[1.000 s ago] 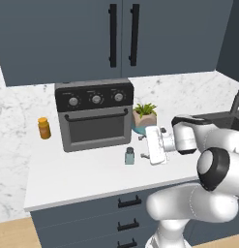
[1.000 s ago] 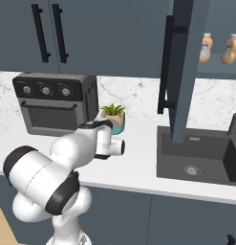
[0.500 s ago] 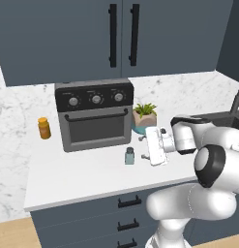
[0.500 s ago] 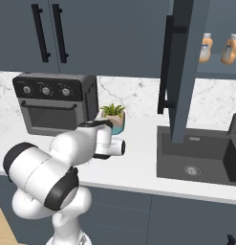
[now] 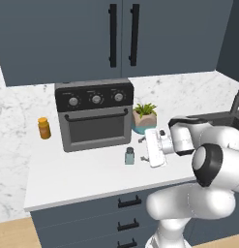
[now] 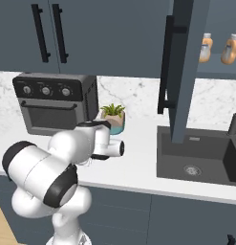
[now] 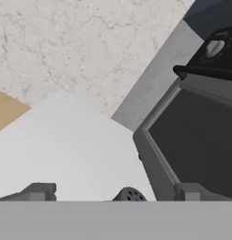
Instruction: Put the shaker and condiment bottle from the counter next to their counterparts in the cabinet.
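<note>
The hand [image 5: 146, 147] sits low over the desk [image 5: 82, 179], level with the front of the potted plant [image 5: 143, 116], its white body lying sideways and pointing toward the toaster oven [image 5: 95, 113]. Its two dark fingertips [image 7: 38, 191] stand at the far edges of the hand view, spread about as wide as they go, with nothing gripped between them; it has hold of nothing. The shaker [image 5: 129, 155], pale blue-grey with a dark cap, stands upright on the desk just beside the hand on the oven side, apart from it and just in front of the oven's lower right corner. In the hand view only the shaker's perforated dark cap [image 7: 129, 194] shows, at the bottom edge between the fingertips; whether it lies level with them cannot be told. A small all-orange jar [image 5: 43, 128] stands on the desk to the left of the oven, well apart from the shaker. In the right base view the cabinet [image 6: 219, 33] is open, its door [image 6: 184, 67] swung out over the sink [image 6: 196, 160]. Two orange bottles [image 6: 206, 47] with pale caps stand upright on its shelf, near each other but apart. Which of them is the task's condiment bottle cannot be told.
</note>
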Controlling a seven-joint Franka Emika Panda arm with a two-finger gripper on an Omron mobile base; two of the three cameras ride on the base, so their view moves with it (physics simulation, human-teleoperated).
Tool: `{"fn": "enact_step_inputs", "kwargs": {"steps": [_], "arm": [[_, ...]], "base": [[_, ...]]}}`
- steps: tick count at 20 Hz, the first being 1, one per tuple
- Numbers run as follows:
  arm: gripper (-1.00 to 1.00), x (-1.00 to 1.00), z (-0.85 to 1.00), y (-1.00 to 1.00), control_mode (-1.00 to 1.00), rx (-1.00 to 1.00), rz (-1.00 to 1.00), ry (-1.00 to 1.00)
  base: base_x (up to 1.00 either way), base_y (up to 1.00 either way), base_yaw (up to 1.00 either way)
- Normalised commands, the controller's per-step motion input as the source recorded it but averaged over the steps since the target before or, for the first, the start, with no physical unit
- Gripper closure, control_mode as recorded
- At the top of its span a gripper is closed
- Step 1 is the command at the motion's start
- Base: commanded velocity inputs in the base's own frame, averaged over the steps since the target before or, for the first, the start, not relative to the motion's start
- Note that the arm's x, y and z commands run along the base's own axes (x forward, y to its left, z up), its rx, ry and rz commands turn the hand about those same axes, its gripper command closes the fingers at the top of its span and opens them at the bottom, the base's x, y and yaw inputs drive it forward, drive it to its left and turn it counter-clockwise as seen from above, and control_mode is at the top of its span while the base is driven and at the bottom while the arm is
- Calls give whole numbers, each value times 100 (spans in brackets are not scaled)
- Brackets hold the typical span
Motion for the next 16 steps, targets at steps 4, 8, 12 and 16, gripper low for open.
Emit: {"fn": "enact_step_inputs", "kwargs": {"steps": [4, 8, 12, 16], "arm": [[-100, 24, -13, 0, -100, -2, -6, 0], [-100, 42, -8, 0, -100, 0, -9, 0], [-100, 21, -8, 0, -100, -1, -6, 0], [-100, 0, -22, 3, -100, -3, -3, 0]], "base": [[0, 0, 0], [0, 0, 0], [0, 0, 0], [0, 0, 0]]}}
